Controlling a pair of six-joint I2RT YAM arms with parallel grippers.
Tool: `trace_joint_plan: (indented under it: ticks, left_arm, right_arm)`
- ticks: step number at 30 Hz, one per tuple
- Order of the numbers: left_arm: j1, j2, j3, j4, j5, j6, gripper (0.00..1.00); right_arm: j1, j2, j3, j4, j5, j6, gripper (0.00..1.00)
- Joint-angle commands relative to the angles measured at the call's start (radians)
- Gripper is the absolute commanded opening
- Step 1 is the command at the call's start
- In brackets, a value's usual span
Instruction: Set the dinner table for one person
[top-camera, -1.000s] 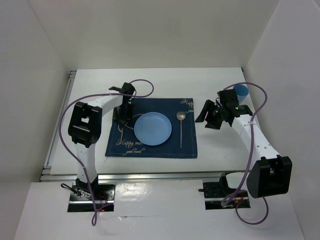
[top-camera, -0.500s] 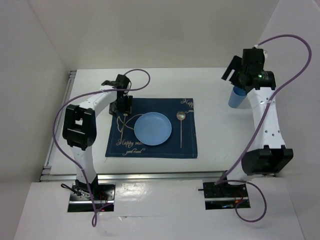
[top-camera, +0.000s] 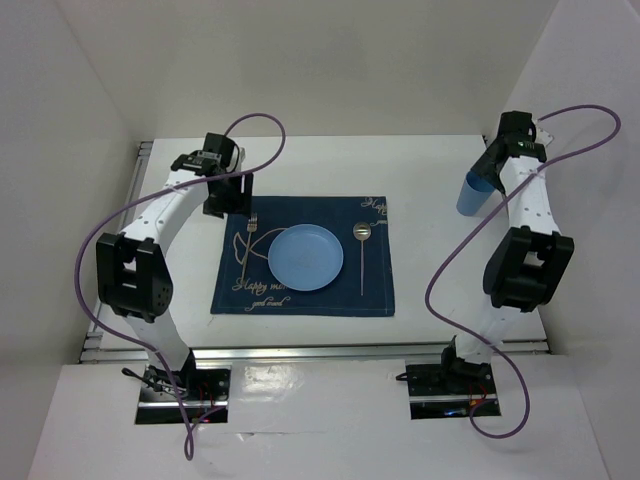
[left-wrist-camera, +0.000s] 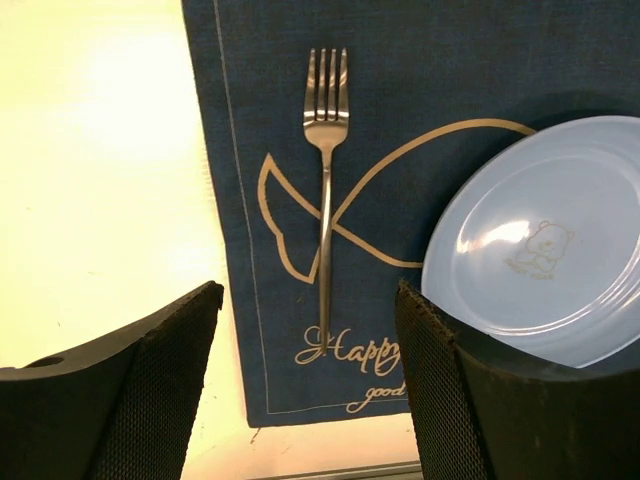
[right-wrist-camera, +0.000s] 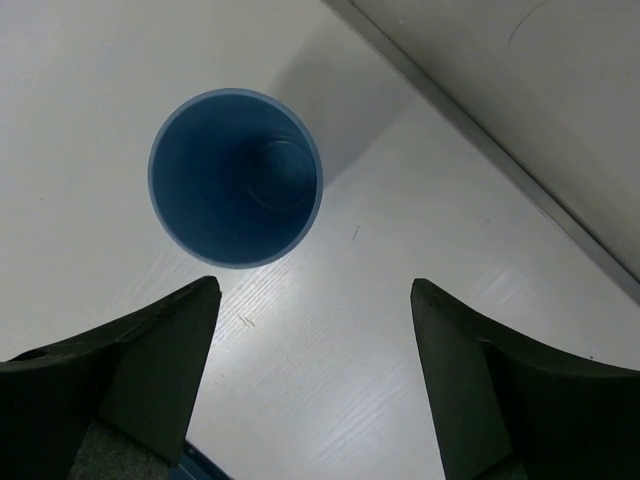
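Note:
The dinner table (top-camera: 430, 275) is a white top with aluminium rails. On it lies a navy placemat (top-camera: 300, 290) with a light blue plate (top-camera: 305, 257), a fork (top-camera: 250, 225) left of the plate and a spoon (top-camera: 361, 250) right of it. A blue cup (top-camera: 474, 193) stands upright at the back right, off the mat. My left gripper (top-camera: 224, 198) is open and empty, raised over the mat's back left corner; its view shows the fork (left-wrist-camera: 325, 190) and plate (left-wrist-camera: 545, 250) beyond the gripper (left-wrist-camera: 308, 300). My right gripper (right-wrist-camera: 315, 285) is open and empty above the table beside the cup (right-wrist-camera: 235, 178).
White walls enclose the table on three sides; the right wall and its base rail (right-wrist-camera: 480, 130) run close to the cup. The left rail (top-camera: 118, 250) edges the table. Purple cables loop above both arms.
My left gripper has drawn back and to the left, away from the fork, which stays on the mat. My right arm has swung from mid-table to the back right, above the cup.

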Motion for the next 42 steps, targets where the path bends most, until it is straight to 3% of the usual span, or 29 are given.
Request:
trace_joint_plan:
  ticks: [1, 11, 14, 15, 16, 20, 23, 32, 42]
  left_arm:
    - [0.021, -0.046, -0.023, 0.025, 0.014, 0.033, 0.77]
    - [0.066, 0.026, -0.014, 0.015, 0.014, 0.042, 0.77]
    - [0.066, 0.036, -0.014, 0.015, 0.014, 0.042, 0.77]
    - [0.066, 0.036, -0.014, 0.015, 0.014, 0.042, 0.77]
    - [0.066, 0.036, -0.014, 0.015, 0.014, 0.042, 0.77]
    - [0.066, 0.045, -0.023, 0.015, 0.005, 0.042, 0.77]
    - [0.066, 0.054, -0.023, 0.015, 0.005, 0.042, 0.77]
    - [0.084, 0.045, -0.034, 0.024, 0.015, 0.051, 0.77]
    - [0.123, 0.005, -0.054, 0.034, 0.006, 0.051, 0.78]
  right_arm:
    - [-0.004, 0.027, 0.034, 0.076, 0.048, 0.066, 0.82]
    - [-0.004, 0.182, 0.014, 0.132, 0.057, 0.116, 0.73]
    - [-0.027, 0.22, 0.034, 0.111, 0.028, 0.138, 0.63]
    - [-0.027, 0.22, 0.034, 0.111, 0.028, 0.138, 0.59]
    - [-0.027, 0.22, 0.022, 0.134, 0.028, 0.138, 0.46]
    - [-0.027, 0.22, 0.01, 0.146, 0.048, 0.086, 0.15]
    - [-0.027, 0.22, 0.019, 0.136, 0.048, 0.076, 0.02]
    - [0.009, 0.105, -0.012, 0.194, -0.111, -0.06, 0.0]
    - [0.383, 0.131, 0.193, 0.114, -0.108, -0.126, 0.0]
